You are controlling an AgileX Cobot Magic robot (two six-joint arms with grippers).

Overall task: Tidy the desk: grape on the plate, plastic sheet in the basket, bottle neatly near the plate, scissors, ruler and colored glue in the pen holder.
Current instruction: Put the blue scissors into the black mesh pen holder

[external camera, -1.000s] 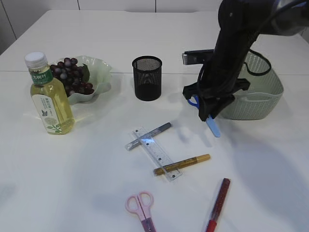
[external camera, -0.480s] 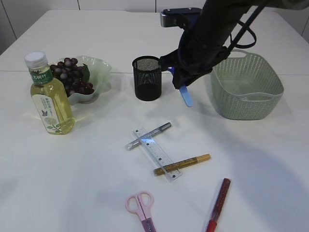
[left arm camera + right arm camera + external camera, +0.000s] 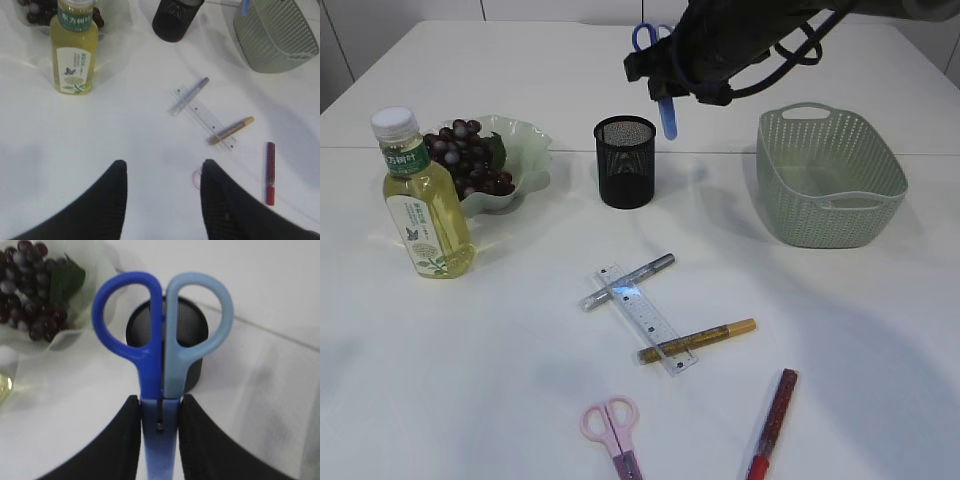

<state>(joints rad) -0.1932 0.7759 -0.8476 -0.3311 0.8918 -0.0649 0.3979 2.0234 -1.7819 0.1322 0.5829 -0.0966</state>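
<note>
My right gripper (image 3: 160, 400) is shut on blue scissors (image 3: 162, 340), (image 3: 666, 112), which hang blade-down just above and right of the black mesh pen holder (image 3: 625, 160), (image 3: 194, 372). My left gripper (image 3: 162, 167) is open over bare table, with nothing between its fingers. Pink scissors (image 3: 612, 425), a clear ruler (image 3: 645, 318), and silver (image 3: 630, 281), gold (image 3: 698, 340) and red (image 3: 772, 425) glue pens lie at the front. Grapes (image 3: 470, 160) sit on the plate (image 3: 525, 150), beside the bottle (image 3: 423, 200). The plastic sheet is out of view.
A green basket (image 3: 830, 180) stands to the right of the pen holder. The ruler lies across the silver and gold glue pens. The right arm reaches in from the upper right, with its gripper to the left of the basket.
The right arm has carried the blue scissors left and up, from in front of the basket to above the pen holder. Nothing on the table has moved.
</note>
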